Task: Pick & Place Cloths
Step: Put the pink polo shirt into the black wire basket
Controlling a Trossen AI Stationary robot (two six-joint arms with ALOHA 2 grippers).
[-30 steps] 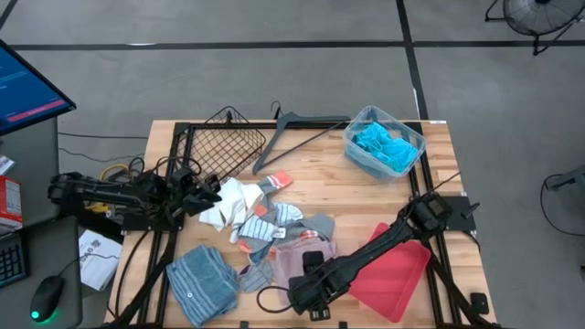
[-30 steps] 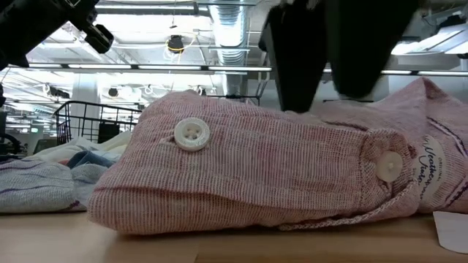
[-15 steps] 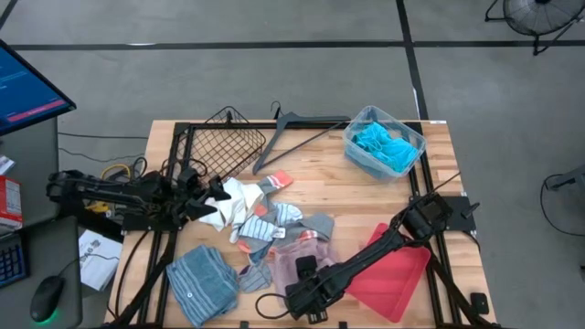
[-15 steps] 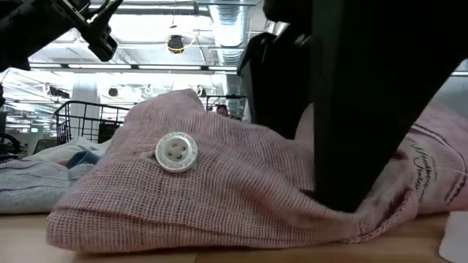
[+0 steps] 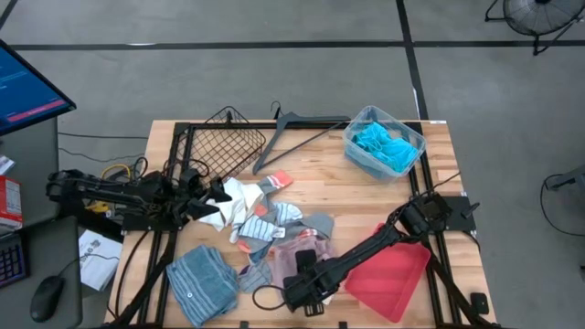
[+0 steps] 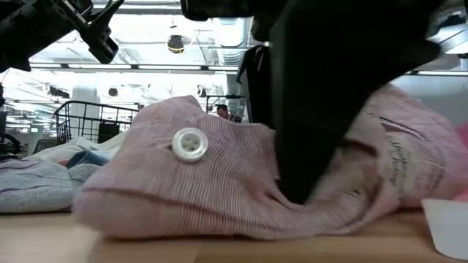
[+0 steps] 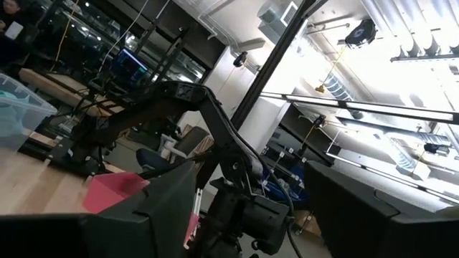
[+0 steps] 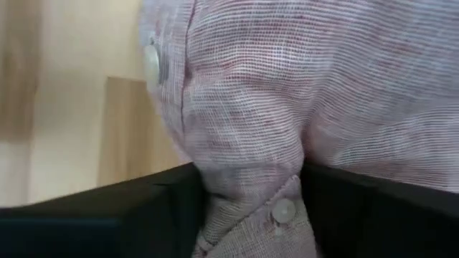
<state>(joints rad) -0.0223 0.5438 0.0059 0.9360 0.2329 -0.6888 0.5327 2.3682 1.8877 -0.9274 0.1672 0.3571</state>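
A pink checked garment (image 5: 291, 251) with white buttons lies crumpled on the table near its front edge. My right gripper (image 5: 304, 285) stands on it, pointing steeply down and shut on a bunch of its fabric (image 8: 247, 179). At the table's left edge my left gripper (image 5: 212, 195) hangs open, high above the table, with nothing between its fingers (image 7: 154, 215). Socks with orange trim (image 5: 272, 183) and a blue-grey striped cloth (image 5: 203, 279) lie around it. Turquoise cloths (image 5: 384, 148) fill a clear bin. My right gripper pinches a raised fold of the pink garment (image 8: 251, 168) between its two fingers, beside a small button (image 8: 283, 210). It comes from above, slanting slightly. The fabric bunches into a ridge between the fingers (image 6: 300, 168). The garment still rests on the table (image 6: 183, 226).
A red tray (image 5: 395, 272) lies right beside the pink garment. At the far side there are a wire basket (image 5: 224, 142), a dark hanger (image 5: 297, 128) and the clear bin (image 5: 402, 128). Bare wood (image 5: 347, 196) shows mid-table.
My right gripper has come down onto the pink garment and a little toward the table's left edge. Its fingers have closed in and gathered the cloth into a fold, and the garment's top has been pressed down and shifted. My left gripper has opened while staying where it was.
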